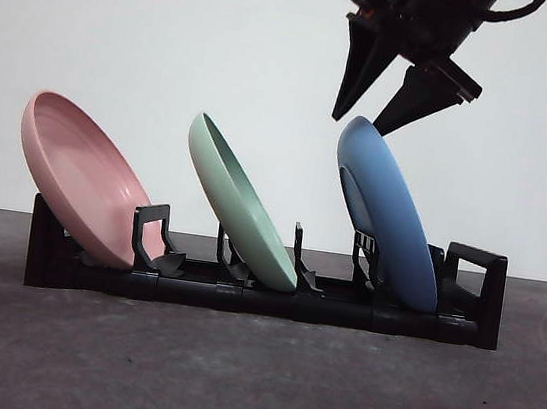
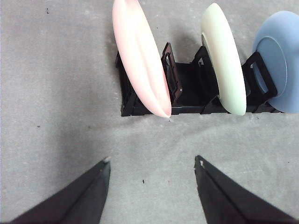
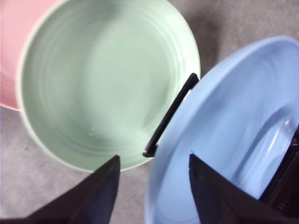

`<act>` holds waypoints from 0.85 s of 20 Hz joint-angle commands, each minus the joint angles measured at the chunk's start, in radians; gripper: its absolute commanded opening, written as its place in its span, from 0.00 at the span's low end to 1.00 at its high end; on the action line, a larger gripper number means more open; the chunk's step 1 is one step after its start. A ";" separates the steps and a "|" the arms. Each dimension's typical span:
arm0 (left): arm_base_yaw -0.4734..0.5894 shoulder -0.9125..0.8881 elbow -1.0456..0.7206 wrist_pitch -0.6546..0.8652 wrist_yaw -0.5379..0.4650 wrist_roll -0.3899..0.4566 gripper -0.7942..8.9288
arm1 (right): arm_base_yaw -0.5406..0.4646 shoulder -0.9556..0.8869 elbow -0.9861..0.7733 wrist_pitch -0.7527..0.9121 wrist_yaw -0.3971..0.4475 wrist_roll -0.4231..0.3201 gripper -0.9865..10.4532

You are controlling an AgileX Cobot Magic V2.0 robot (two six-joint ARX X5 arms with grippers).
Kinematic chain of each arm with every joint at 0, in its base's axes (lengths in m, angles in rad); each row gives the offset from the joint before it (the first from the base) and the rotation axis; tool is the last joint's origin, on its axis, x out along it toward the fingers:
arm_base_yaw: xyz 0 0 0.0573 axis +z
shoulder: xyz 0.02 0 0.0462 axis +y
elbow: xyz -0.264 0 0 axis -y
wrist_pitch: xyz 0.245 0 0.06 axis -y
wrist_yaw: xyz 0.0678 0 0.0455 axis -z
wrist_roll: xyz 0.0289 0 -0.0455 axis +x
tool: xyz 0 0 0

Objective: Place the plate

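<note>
A long black plastic dish rack (image 1: 261, 299) sits on the dark grey table (image 1: 250, 383) and holds three round plates, each leaning back toward 10 o'clock in the front view. The smooth sky-blue plastic plate (image 1: 387, 220) stands in the slot at the rack's 3 o'clock end, its lower edge down between the black dividers and its upper rim free. At the middle of the rack leans the pale mint-green plate (image 1: 241, 205), and at the 9 o'clock end the soft pink plate (image 1: 80, 179), its ribbed hollow face turned up.

The right gripper (image 1: 375, 105) hangs just above the blue plate's top rim, coming down from 12 o'clock. Its two black jaws are spread apart and released: one tip sits to the 9 o'clock side of the rim, the other to the 3 o'clock side, and neither is seen pressing the plate. From the right wrist camera the same jaws straddle the blue plate's edge with nothing clamped between them, the green plate's hollow face filling the space beyond and a black rack divider (image 3: 170, 114) showing between the two plates.

The left gripper (image 2: 152, 161) waits well apart from the rack, over bare grey table, its jaws wide and empty. Its camera shows the rack running across the top of the view with the pink plate at the 9 o'clock end, the green plate next, and the blue plate at the 3 o'clock end
</note>
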 commanded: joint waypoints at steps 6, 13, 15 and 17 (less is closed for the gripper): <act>-0.002 0.003 0.019 0.013 0.003 -0.002 0.38 | 0.007 0.018 0.024 0.013 0.006 0.003 0.21; -0.002 0.003 0.019 0.013 0.003 -0.002 0.38 | 0.007 0.018 0.023 0.012 0.006 0.003 0.14; -0.002 0.003 0.019 0.013 0.003 -0.002 0.38 | 0.007 0.018 0.023 0.011 0.006 0.003 0.11; -0.002 0.003 0.019 0.013 0.003 -0.002 0.38 | 0.010 0.018 0.023 0.011 0.002 0.006 0.10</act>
